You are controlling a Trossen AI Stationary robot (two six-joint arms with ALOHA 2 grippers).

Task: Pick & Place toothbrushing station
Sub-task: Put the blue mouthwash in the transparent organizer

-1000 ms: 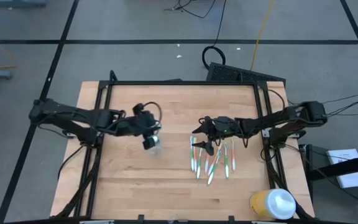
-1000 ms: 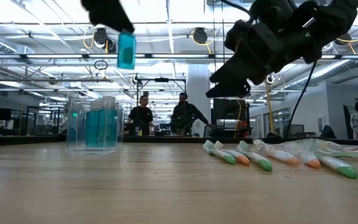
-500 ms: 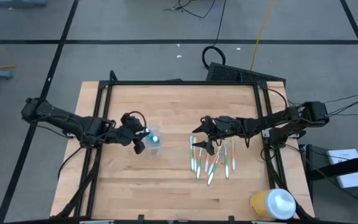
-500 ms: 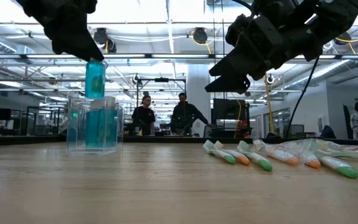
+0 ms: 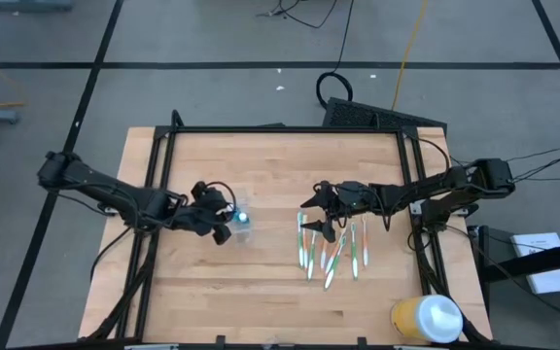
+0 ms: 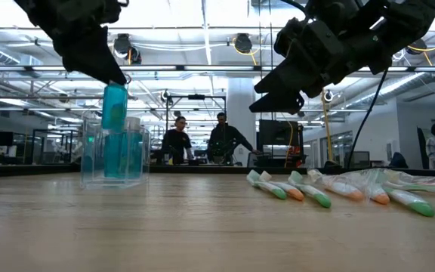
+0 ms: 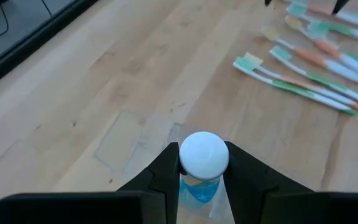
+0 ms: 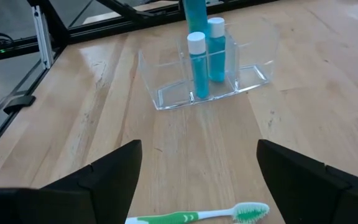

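Our left gripper point(image 7: 202, 177) pinches a small blue tube with a round white cap point(image 7: 203, 155), its two dark fingers pressed on the tube just under the cap. In the low view the tube hangs upright, with its lower end already inside the clear plastic holder with several compartments point(image 6: 113, 155). Two other blue tubes with white caps point(image 8: 206, 53) stand upright there, close beside each other. We cannot tell exactly which compartment the held tube enters.

Our right gripper point(image 5: 317, 216) hovers with fingers spread wide over the thin green, orange and white toothbrushes point(image 5: 331, 248), which lie flat in a loose fan on the wooden table point(image 5: 261, 282), well apart from the holder.

We judge the tube is light, smooth and a little slippery, so a hold below the cap is good. The holder looks light too and may slide if pushed. The toothbrushes are thin and stiff; we should take one at the middle of the handle.
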